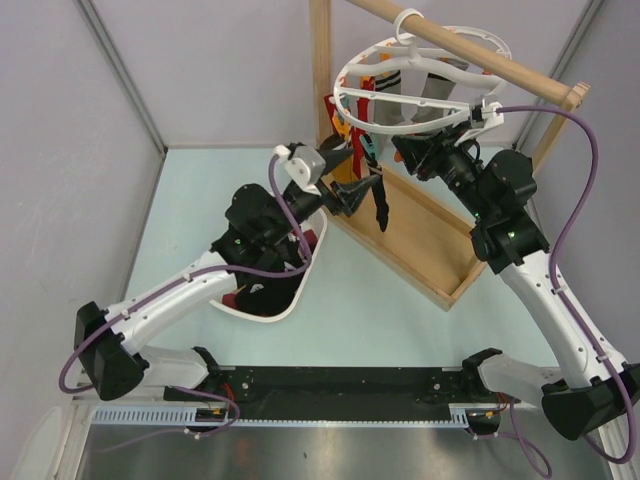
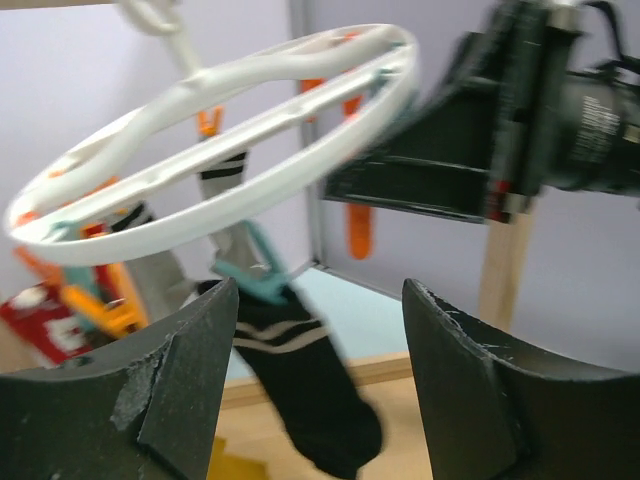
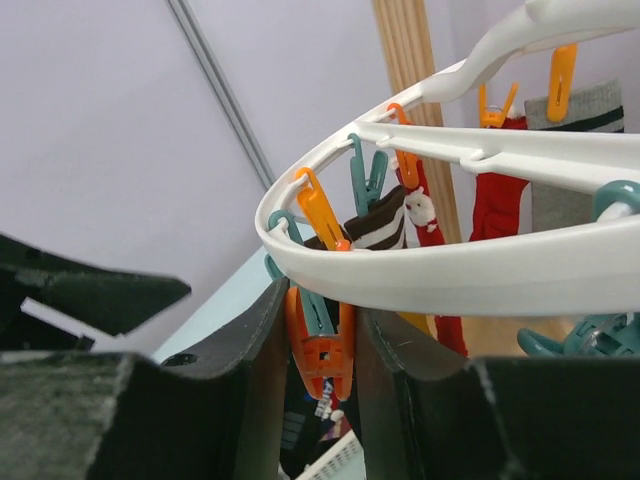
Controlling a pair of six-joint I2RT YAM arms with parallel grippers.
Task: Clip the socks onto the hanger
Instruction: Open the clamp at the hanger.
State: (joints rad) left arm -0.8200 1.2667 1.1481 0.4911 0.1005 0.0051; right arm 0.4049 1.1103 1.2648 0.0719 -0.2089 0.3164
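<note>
The right gripper (image 3: 322, 335) is closed on an orange clip (image 3: 322, 365) that hangs from the nearest stretch of the white ring hanger (image 3: 450, 270). Its two fingers (image 3: 250, 400) press against the clip's sides, and the rim crosses just above the fingertips.

Opposite it, the left gripper (image 2: 320, 380) stands with its jaws wide apart and nothing between them. Just ahead of its fingers (image 2: 180, 380), framed in the gap, hangs a black sock (image 2: 305, 400) with pale stripes. A teal clip (image 2: 255, 272) under the ring pins it at the cuff, and the sock and the fingers are apart. The ring spans above and ahead of this gripper, and the right gripper reaches in from the upper right, beyond the far side of the ring.

From overhead, the hanger hangs by its hook from a wooden rail (image 1: 470, 50). The two grippers meet beneath it from either side, and the black sock dangles just beside the left gripper's fingertips. Other socks (image 3: 495, 205), red, grey and dark-striped, hang from clips farther round the ring, beyond the right gripper.
</note>
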